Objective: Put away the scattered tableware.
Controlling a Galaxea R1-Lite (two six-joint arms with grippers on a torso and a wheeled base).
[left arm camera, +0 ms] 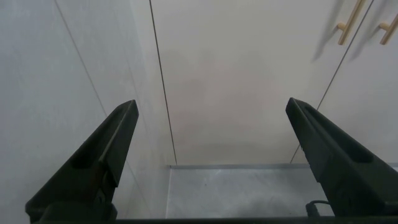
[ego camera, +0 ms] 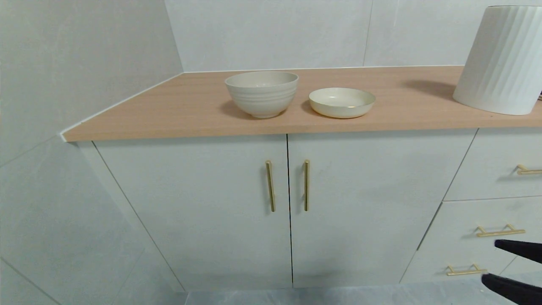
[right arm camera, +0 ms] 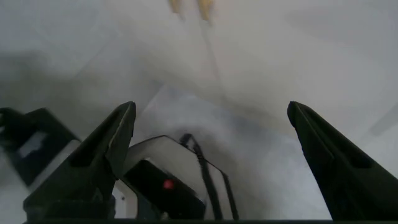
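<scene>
Two pieces of tableware sit side by side on a wooden countertop (ego camera: 169, 110) in the upper middle of the head view. A deep, ribbed grey-white bowl (ego camera: 261, 93) stands at left, and a shallow cream dish (ego camera: 342, 102) with a gold-tinted rim lies just to its right. They are near each other but not touching, both upright, close to the counter's front edge. A tall white ribbed container (ego camera: 501, 59) stands on the same counter at the upper right of the frame, well apart from the dish.

Below the counter, two pale cabinet doors (ego camera: 203, 203) are shut, with their vertical gold handles (ego camera: 270, 185) on either side of the centre seam. Drawers (ego camera: 487, 212) with horizontal gold pulls fill the lower right.

The black right gripper (ego camera: 489, 259) shows at the lower right corner of the frame, low in front of the drawers, far below the bowl and dish. Its two fingers are spread wide with nothing between them. The right wrist view shows the same gripper (right arm camera: 211, 106) parted wide above grey floor tile (right arm camera: 261, 155).

The left gripper (left arm camera: 211, 102), seen in the left wrist view, also has its fingers spread wide and holds nothing. It faces a pale cabinet door (left arm camera: 236, 81) and a strip of grey floor (left arm camera: 230, 193)
</scene>
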